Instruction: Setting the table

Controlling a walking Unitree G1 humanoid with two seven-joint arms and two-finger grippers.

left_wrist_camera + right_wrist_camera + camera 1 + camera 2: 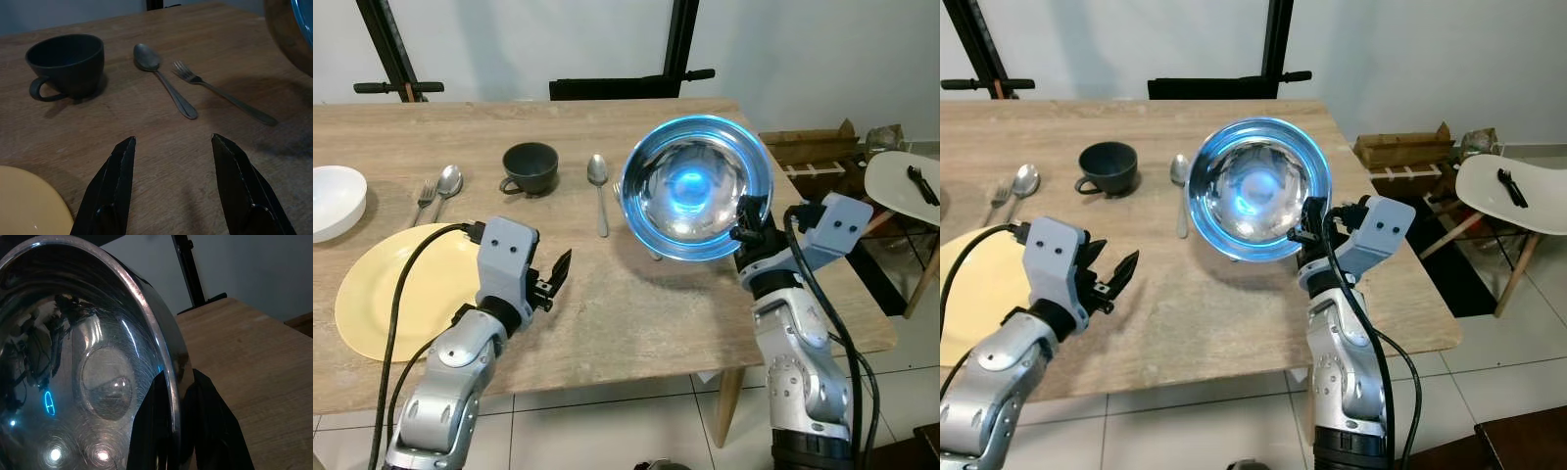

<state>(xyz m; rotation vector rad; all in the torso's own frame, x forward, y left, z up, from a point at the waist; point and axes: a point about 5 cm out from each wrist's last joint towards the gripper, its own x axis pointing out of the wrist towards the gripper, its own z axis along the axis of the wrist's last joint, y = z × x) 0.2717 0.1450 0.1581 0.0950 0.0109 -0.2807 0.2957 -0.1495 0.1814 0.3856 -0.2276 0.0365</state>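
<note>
Wooden table (607,294): spanned the frame's middle.

Steel bowl (695,186): right of centre, lifted and tilted toward the camera. Judged light, rigid and slick; a pinch at the rim looked like the only purchase, and prone to swivel.

Yellow plate (396,289): lower left, flat on the table.

White bowl (333,201): left edge.

Right gripper (177,404): lower right of the bowl, fingers closed over its rim, one inside, one outside.

Left gripper (171,171): lower left, above bare wood beside the plate, fingers spread wide, holding nothing.

Dark cup (529,166): upper centre.

Spoon (598,191) and fork (220,93): side by side right of the cup.
</note>
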